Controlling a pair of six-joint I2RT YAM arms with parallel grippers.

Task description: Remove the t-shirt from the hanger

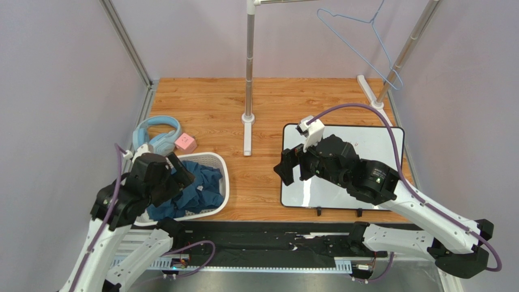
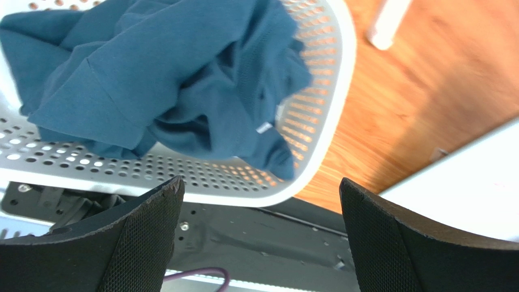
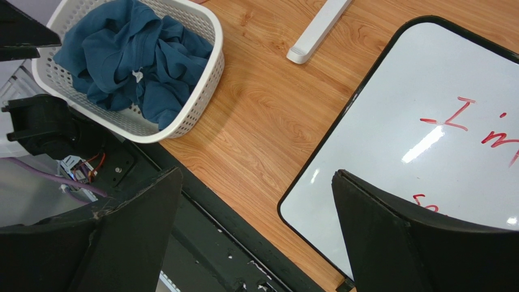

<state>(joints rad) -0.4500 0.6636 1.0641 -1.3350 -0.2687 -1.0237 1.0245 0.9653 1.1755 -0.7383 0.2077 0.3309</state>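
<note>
The dark teal-blue t-shirt (image 1: 198,190) lies crumpled in a white perforated basket (image 1: 223,176) at the near left, free of the hanger. The bare light-blue wire hanger (image 1: 359,45) hangs at the back right beside a slanted pole. My left gripper (image 1: 181,171) hovers over the basket's near side, open, with nothing between its fingers. In the left wrist view the t-shirt (image 2: 158,79) fills the basket (image 2: 332,121) beyond the open left gripper (image 2: 261,184). My right gripper (image 1: 294,167) is open and empty over the whiteboard's left edge; in its wrist view the right gripper (image 3: 257,176) frames wood and board.
A whiteboard (image 1: 341,188) with red writing lies at the right. Light-blue headphones (image 1: 159,132) and a pink cube (image 1: 185,143) sit behind the basket. The rack's upright pole (image 1: 250,61) stands on its base (image 1: 247,134) at centre back. A white strip (image 1: 368,88) lies at the back right.
</note>
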